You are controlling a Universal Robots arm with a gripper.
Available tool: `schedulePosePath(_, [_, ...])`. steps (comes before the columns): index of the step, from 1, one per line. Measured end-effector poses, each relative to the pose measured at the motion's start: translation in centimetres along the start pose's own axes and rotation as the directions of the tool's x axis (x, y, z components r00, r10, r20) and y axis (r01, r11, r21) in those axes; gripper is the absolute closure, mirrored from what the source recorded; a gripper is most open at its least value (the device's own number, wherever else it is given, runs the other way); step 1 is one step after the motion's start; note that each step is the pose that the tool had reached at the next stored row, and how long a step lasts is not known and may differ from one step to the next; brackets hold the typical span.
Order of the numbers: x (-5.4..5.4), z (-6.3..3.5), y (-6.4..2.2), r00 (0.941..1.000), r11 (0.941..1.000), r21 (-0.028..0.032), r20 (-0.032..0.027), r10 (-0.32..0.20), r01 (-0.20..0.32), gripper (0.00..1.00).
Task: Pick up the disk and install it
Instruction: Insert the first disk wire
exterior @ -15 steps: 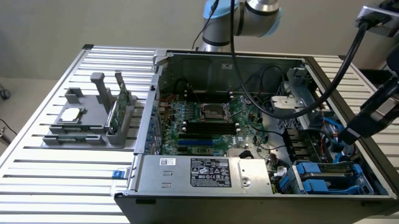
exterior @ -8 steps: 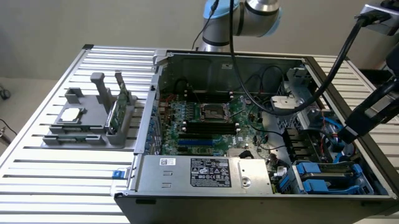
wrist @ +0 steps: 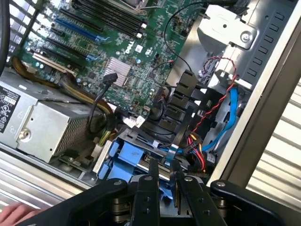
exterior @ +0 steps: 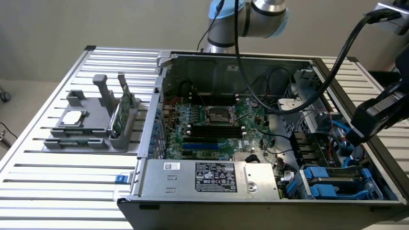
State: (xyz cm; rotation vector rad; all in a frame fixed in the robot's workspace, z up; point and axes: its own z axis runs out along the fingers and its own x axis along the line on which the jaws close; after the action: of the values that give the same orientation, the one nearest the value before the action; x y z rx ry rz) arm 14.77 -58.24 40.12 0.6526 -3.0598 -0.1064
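Hovering gripper [wrist: 163, 165] sits just above the blue-framed disk [wrist: 127, 155], apparently already seated inside the computer case [exterior: 243, 67]; jaw grip cannot be told.

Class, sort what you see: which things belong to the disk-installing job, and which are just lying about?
Belong to the job:
- gripper, nearest the disk
- disk in its blue carrier
- open computer case

Just lying about:
- square silver chip
- green circuit card
- grey holder bearing both, beside the case
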Motion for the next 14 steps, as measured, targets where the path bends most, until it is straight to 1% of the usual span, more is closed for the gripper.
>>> schedulePosePath(4, [0.0,0.05,-0.01,0.9978,0.9978,-0.0028,0.0057,0.066,-0.066,0.75])
schedulePosePath(7, [0.01,0.07,-0.01,0.9933,0.9934,-0.0037,0.0093,0.115,-0.115,0.75])
schedulePosePath(11, [0.0,0.11,-0.01,0.9833,0.9834,-0.0051,0.0143,0.182,-0.182,0.75])
schedulePosePath(14, [0.01,0.16,-0.01,0.9724,0.9726,-0.0068,0.018,0.232,-0.232,0.75])
